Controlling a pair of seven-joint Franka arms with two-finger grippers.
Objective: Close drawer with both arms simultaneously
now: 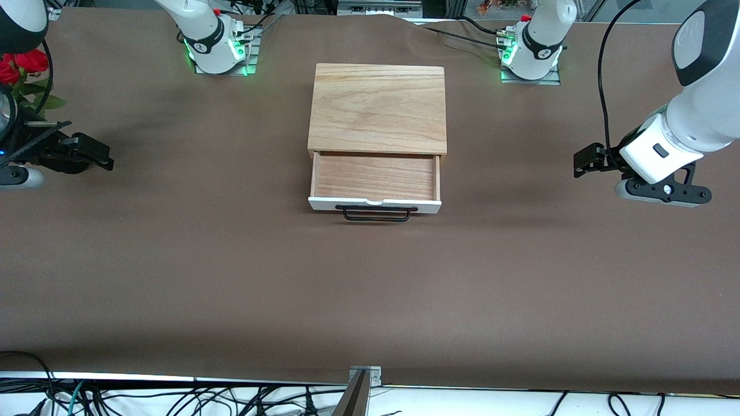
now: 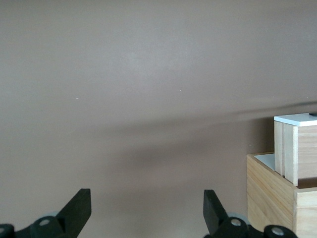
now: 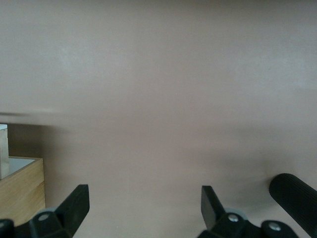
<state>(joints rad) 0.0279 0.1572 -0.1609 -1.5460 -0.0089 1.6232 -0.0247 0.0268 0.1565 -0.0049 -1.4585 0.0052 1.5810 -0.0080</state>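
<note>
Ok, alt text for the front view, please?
A wooden box sits mid-table with its drawer pulled open toward the camera. The left gripper and right gripper, both open, hang over bare table at either end.

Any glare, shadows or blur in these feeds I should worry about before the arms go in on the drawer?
Front view: even light, sharp, only soft shadows on the table; drawer and its handle clear; green base lights glow. Left wrist view: a dark shadow band crosses the cloth, the open left gripper is sharp, the box at the frame edge. Right wrist view: paler, washed out, the open right gripper crisp.
</note>
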